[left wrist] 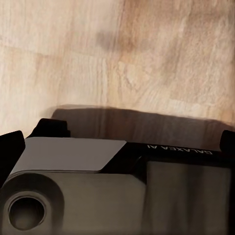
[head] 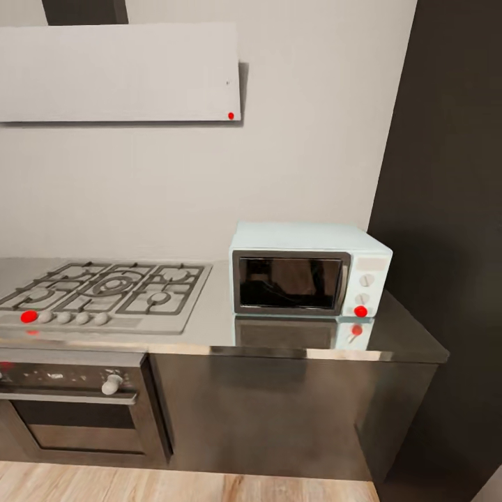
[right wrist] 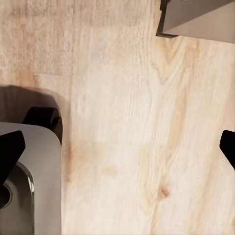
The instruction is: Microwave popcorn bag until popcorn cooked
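Note:
The pale blue microwave (head: pixel 309 271) stands on the grey countertop (head: pixel 213 317) at its right end, its dark glass door shut and a red light (head: pixel 360 311) glowing under the two knobs. The popcorn bag is out of view. In the left wrist view my left gripper (left wrist: pixel 117 147) hangs open over the robot's grey base (left wrist: pixel 73 191) and the wood floor (left wrist: pixel 147 58), nothing between its black fingertips (left wrist: pixel 11 149). My right gripper (right wrist: pixel 117 147) is likewise open above the floor (right wrist: pixel 132 137), its fingertips (right wrist: pixel 10 152) wide apart and empty.
A steel gas hob (head: pixel 104 289) lies left of the microwave, with a dark built-in oven (head: pixel 77 411) below it. A pale hood (head: pixel 118 73) hangs on the wall above. A tall dark panel (head: pixel 446 209) closes off the right side. Dark cabinet fronts (head: pixel 279 418) stand under the worktop.

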You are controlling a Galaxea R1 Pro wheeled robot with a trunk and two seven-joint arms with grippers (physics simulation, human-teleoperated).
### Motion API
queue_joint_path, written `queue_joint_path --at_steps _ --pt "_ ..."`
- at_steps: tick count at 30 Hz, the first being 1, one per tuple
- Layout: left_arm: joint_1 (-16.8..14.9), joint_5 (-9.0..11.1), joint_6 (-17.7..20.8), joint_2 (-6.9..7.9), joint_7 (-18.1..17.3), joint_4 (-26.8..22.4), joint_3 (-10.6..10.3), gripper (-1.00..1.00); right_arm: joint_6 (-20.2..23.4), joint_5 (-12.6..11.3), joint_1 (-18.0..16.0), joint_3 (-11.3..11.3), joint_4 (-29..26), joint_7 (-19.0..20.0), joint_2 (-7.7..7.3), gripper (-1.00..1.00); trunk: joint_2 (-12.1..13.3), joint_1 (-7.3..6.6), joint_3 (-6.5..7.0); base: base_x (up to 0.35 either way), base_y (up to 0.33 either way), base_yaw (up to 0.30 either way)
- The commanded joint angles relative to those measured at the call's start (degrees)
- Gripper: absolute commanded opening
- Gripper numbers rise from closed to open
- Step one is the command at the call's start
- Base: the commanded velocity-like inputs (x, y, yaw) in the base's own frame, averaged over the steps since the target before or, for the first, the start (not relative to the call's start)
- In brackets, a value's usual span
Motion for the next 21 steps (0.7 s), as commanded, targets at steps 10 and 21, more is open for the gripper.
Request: queue_joint_path --at_steps 10,21 --pt "0.0 0.4 -0.1 0.0 0.2 0.0 -0.5 1.0 0.7 1.3 -0.1 -0.5 -0.8 -0.5 7.2 1.0 0.0 0.0 -0.06 0.001 -0.003 0.0" --pt "0.0 0.3 -0.3 -0.06 0.1 0.0 -0.5 1.0 26.9 0.5 -0.1 -0.5 -58.1 0.4 10.69 1.0 0.0 0.0 -0.06 0.0 0.0 0.0"
